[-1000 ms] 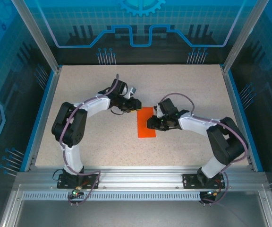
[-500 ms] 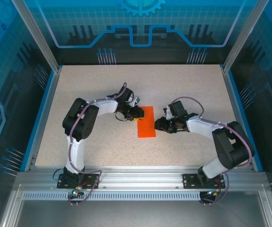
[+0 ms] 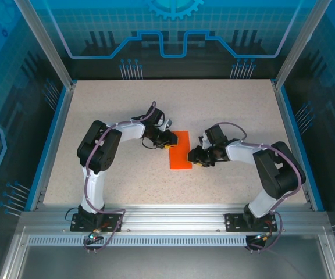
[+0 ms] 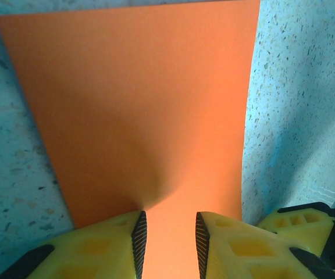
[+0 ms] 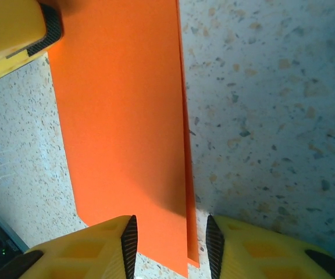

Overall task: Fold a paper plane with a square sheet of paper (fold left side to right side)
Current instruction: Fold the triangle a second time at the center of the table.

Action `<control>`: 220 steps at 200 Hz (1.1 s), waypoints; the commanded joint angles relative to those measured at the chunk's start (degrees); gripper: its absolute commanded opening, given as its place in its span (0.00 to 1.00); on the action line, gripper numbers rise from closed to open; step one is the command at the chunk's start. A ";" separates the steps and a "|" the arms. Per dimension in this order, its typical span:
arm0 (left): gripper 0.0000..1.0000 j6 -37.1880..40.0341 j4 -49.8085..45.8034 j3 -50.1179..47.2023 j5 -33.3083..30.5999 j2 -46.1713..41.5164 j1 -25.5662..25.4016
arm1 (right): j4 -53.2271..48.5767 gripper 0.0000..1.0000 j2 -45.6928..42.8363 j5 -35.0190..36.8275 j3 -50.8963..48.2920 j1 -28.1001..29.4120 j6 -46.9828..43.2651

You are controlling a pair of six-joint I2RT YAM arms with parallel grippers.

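"Top external view puts the paper (image 3: 181, 149) in the middle of the counter (image 3: 237, 110), a narrow strip rather than a square. So the left-onto-right fold looks made to me."

"Agreed. From the right wrist you can see two layers along its right edge, the lower one peeping out just a little. What are the hands doing?"

"The left hand (image 3: 168, 139) sits at the far left edge of the paper. Its fingers are a bit apart and rest on it, with only a shadow between them. It isn't pinching anything."

"And the right hand (image 3: 194, 157)?"

"At the near right corner, fingers likewise parted, straddling the end of the paper. Nothing gripped there either, as far as I can tell."

"So they're firming the crease?"

"That's my guess, or settling in for the nose folds. Next, I'd say, one hand has to pin the paper flat while the other gets under a corner. Paper this thin will likely slide."
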 commanded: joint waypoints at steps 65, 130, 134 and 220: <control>0.32 -0.94 -0.11 -1.68 -0.22 -0.08 -0.01 | 1.93 0.36 3.19 -2.62 3.02 0.36 1.64; 0.42 2.43 3.99 -4.31 0.29 -7.66 0.06 | 5.47 0.34 3.44 -4.45 3.22 -0.98 3.50; 0.44 2.84 4.72 -4.92 0.22 -8.84 -0.01 | 5.78 0.34 3.54 -4.76 3.29 -1.16 3.51; 0.66 21.79 4.32 -17.36 -10.53 -29.33 -9.85 | 2.85 0.33 8.77 -8.75 12.17 -4.67 2.58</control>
